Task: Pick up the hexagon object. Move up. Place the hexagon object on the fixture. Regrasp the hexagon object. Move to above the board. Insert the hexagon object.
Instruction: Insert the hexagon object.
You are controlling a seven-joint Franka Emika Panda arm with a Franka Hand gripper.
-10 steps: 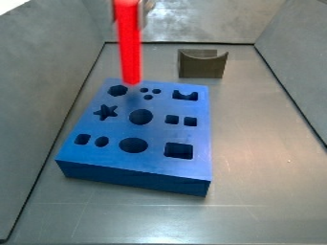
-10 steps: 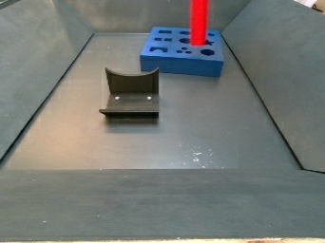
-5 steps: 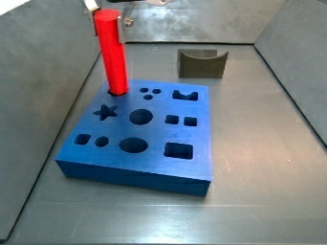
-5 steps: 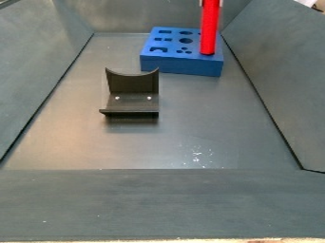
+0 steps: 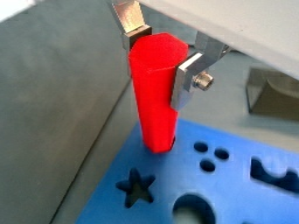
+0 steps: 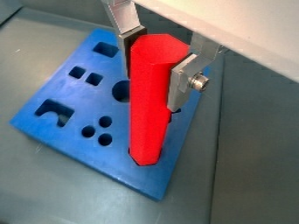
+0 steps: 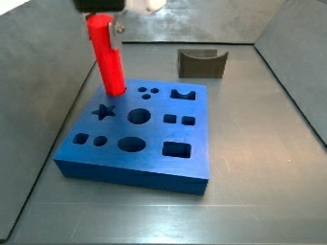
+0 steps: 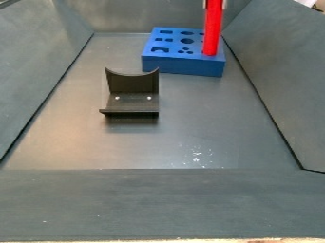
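- Wrist views, both: you have the pincer (image 5: 162, 54) clenched on the upper part of the hexagon object (image 5: 153, 96), one silver finger (image 5: 128, 16) flat against one face and the other finger (image 6: 184, 77), with its screw, against the opposite face.
- Hexagon object: red, faceted, standing near upright with a slight tilt; in a side view (image 7: 106, 59) you see its lower end at the corner region of the board (image 7: 141, 168), over the hexagonal hole next to the star cut-out (image 7: 105, 112). From these views you cannot tell how deep the tip sits in that hole.
- Same rod in a wrist view (image 6: 149, 101): its lower end meets the blue surface close to the board's edge (image 6: 70, 150).
- Board: thick blue slab lying flat on the grey floor (image 7: 255, 211) of the enclosure; you can count a star, circles, squares, an oval and three small dots (image 5: 212, 156) among its cut-outs. In a side view (image 8: 184, 66) it lies at the far end, and the rod (image 8: 214, 27) rises from its right-hand part.
- Fixture (image 8: 131, 95): dark bracket with a curved notch, standing on the floor well apart from the board and carrying nothing; in a side view (image 7: 202, 63) it sits behind the board near the back wall.
- Pincer in a side view (image 7: 102, 13): at the top edge of the frame, above the board's far-left corner, only its lowest part showing.
- Enclosure: sloped grey walls (image 8: 38, 71) on both sides.
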